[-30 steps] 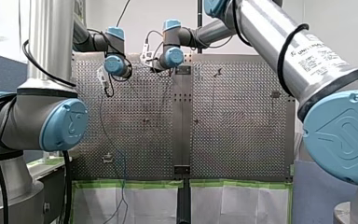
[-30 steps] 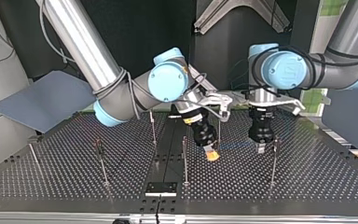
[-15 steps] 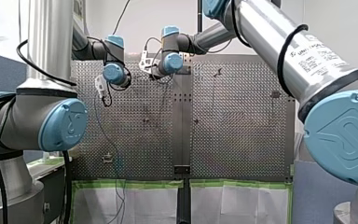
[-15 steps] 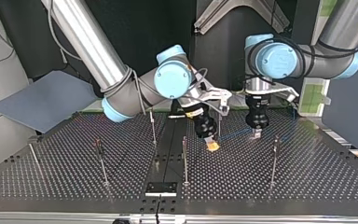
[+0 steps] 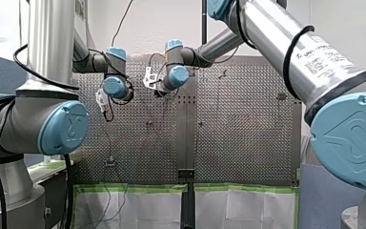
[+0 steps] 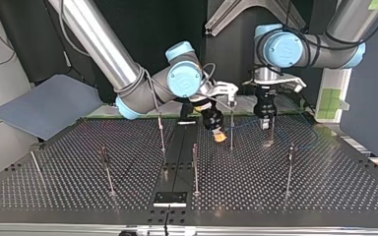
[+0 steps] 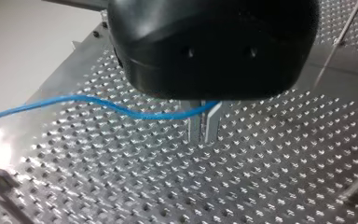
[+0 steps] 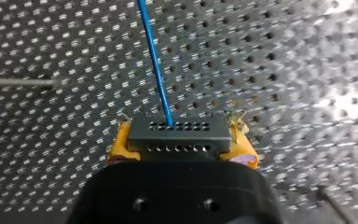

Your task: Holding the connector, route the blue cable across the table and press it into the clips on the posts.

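In the right wrist view my right gripper [image 8: 179, 151] has its yellow pads [image 8: 121, 144] shut on a black connector [image 8: 178, 135]. The blue cable [image 8: 154, 60] leaves the connector and runs ahead over the perforated table. In the left wrist view my left gripper [image 7: 204, 123] has its metal fingers shut on the blue cable [image 7: 98, 102], which trails off to one side. In the top view my right gripper [image 6: 219, 136] is just left of a thin post [image 6: 231, 129]. My left gripper [image 6: 266, 125] is right of that post, with the cable [image 6: 245, 124] strung between the two grippers.
Several thin clip posts stand on the table in the top view, among them a post [image 6: 161, 133] at centre left, one [image 6: 195, 167] near the middle and one [image 6: 289, 169] at the right. A grey panel [image 6: 49, 103] lies off the table's left.
Both grippers have moved back across the table, away from the top view's camera, carrying the connector and cable with them. In the front view the hanging cable has shifted left.
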Available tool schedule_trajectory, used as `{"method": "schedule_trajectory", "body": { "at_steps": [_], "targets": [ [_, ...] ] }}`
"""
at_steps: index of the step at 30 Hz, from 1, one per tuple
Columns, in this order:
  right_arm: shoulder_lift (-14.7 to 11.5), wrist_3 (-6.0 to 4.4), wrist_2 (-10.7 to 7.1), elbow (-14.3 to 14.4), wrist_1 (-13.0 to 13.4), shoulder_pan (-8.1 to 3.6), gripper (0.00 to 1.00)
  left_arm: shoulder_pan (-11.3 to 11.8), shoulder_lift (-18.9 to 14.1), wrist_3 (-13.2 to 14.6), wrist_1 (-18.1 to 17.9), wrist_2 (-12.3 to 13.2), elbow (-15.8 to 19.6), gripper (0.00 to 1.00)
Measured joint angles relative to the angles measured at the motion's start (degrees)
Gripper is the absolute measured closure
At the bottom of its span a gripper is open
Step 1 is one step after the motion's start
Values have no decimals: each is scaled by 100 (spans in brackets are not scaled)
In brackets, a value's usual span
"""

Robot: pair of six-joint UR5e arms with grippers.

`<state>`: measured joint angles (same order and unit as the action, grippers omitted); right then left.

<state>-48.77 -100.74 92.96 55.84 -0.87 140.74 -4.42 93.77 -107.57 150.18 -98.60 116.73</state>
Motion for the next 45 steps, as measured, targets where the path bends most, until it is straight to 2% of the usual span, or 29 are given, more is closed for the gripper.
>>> {"method": "schedule_trajectory", "body": {
  "at_steps": [5, 14, 22, 27, 33, 45],
  "targets": [
    [7, 4, 6, 267, 157, -8, 100, -33, 198, 1, -122, 4, 229, 100],
    [16, 25, 15, 706, 518, -15, 100, 0, 635, -10, -410, -41, 309, 100],
    [27, 38, 13, 1079, 854, -10, 100, 29, 714, -49, -543, -35, 326, 100],
    [39, 57, 6, 1327, 1003, -47, 100, 14, 781, -49, -607, 60, 329, 100],
    [52, 42, -11, 1640, 1096, -117, 100, -21, 1052, 49, -714, 126, 330, 100],
    [143, -22, -40, 1741, 1208, -259, 100, -40, 1508, 47, -986, 257, 321, 100]
  ]
}}
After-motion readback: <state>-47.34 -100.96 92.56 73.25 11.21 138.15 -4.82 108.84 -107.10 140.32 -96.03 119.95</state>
